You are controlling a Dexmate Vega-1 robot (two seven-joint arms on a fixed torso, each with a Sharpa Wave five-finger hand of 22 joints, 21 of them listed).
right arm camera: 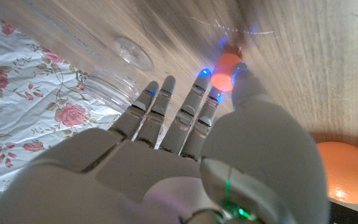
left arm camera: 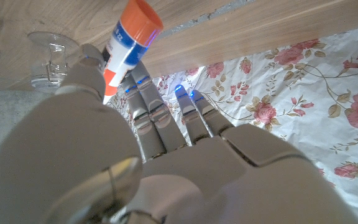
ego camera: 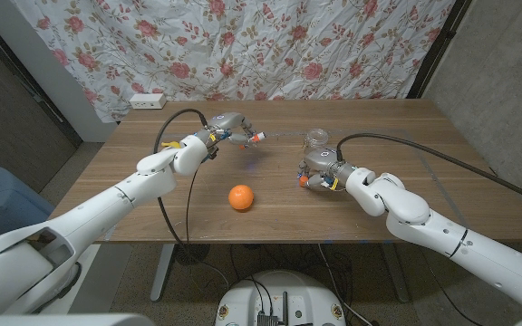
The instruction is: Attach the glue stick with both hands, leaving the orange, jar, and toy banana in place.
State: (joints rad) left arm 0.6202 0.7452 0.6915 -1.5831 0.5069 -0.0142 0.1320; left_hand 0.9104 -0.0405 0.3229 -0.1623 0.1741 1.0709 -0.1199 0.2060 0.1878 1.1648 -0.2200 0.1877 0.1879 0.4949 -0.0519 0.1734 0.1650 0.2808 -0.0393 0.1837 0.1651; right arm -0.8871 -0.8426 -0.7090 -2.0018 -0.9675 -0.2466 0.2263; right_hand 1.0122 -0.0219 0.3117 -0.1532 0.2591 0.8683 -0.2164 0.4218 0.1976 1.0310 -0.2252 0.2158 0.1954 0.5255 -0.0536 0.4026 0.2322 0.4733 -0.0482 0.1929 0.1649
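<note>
Two hands are busy: your left hand (ego camera: 227,124) grips the glue stick (ego camera: 255,138), your right hand (ego camera: 320,170) is closing on an orange cap (right arm camera: 227,65) beside the jar (ego camera: 315,139); misalignment could drop either.

Wooden table (ego camera: 406,195) bears an orange (ego camera: 240,197) and clear jar (ego camera: 316,139).

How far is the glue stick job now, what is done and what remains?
Done: the glue stick is picked up. The left hand holds the glue stick raised above the table. The right hand is at a small orange piece, probably the cap. In hand: closing the right hand on the cap; the parts are apart. Left: joining them. The orange and jar stand untouched.
</note>
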